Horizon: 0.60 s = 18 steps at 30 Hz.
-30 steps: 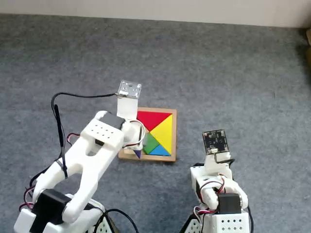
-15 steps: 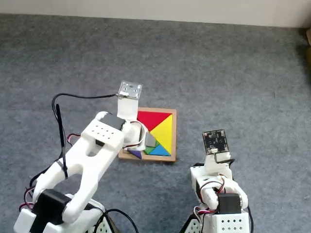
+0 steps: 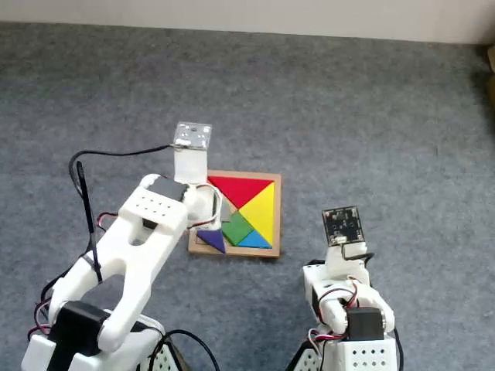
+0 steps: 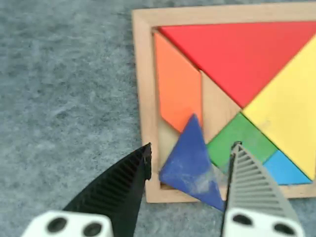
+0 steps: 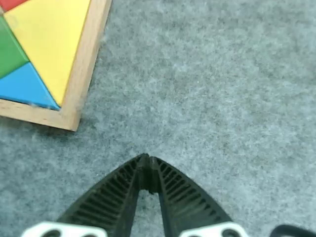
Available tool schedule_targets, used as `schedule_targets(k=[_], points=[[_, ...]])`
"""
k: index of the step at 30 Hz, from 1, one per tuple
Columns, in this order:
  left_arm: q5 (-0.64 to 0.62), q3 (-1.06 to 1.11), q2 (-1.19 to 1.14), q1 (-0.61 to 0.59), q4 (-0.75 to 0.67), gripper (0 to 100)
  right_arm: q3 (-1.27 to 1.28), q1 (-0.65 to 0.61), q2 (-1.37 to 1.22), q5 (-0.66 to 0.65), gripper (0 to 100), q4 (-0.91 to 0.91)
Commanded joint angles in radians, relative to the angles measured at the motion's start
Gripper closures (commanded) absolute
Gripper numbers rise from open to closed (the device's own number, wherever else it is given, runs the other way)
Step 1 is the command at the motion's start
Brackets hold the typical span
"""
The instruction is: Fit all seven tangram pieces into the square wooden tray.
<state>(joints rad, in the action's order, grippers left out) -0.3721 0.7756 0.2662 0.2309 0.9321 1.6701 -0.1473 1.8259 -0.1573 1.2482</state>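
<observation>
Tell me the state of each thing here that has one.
Wooden tray: partly filled, bare wood showing.
Dark blue triangle: unseated, overlapping the tray's rim.
Red triangle, yellow triangle, orange parallelogram, green square, light blue triangle: seated flat.
Left gripper: open, astride the dark blue triangle.
Right gripper: shut, above the carpet.

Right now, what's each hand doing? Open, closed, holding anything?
Left hand: open, straddling the blue triangle, not gripping it.
Right hand: closed, empty, above the carpet.
</observation>
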Motion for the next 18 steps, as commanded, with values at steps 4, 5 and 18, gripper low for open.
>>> schedule_targets(k=[4, 5, 18], points=[[-0.005, 0.058, 0.035, 0.027, -0.04, 76, 0.15, 0.008, 0.019, 0.003, 99.3, 0.008], [-0.005, 0.073, 0.035, 0.033, -0.063, 76, 0.15, 0.008, 0.019, 0.003, 99.3, 0.008], [-0.003, 0.108, 0.035, 0.065, -0.114, 76, 0.15, 0.008, 0.019, 0.003, 99.3, 0.008]])
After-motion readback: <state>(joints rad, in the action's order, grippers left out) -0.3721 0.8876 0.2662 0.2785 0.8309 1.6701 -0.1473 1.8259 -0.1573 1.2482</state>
